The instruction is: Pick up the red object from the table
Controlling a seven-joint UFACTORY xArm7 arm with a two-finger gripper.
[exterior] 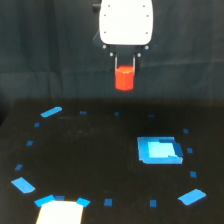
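Above the table (100, 150), the pincer (125, 67) holds the red cylinder (124, 78) between its fingers; a shallow grip could let it slip and fall.

We're looking at a worktop (90, 150) that reads as flat matt black, barely any shine. The little blue tape marks (108, 202) and the blue square (159, 150) look like smooth, slightly glossy tape or film. The red object (124, 78) looks like smooth plastic, bright and evenly coloured. The gripper (125, 64) has a white housing (125, 22) that looks like smooth hard plastic. The backdrop (40, 50) looks like dark matt cloth with soft folds, as far as we can tell.
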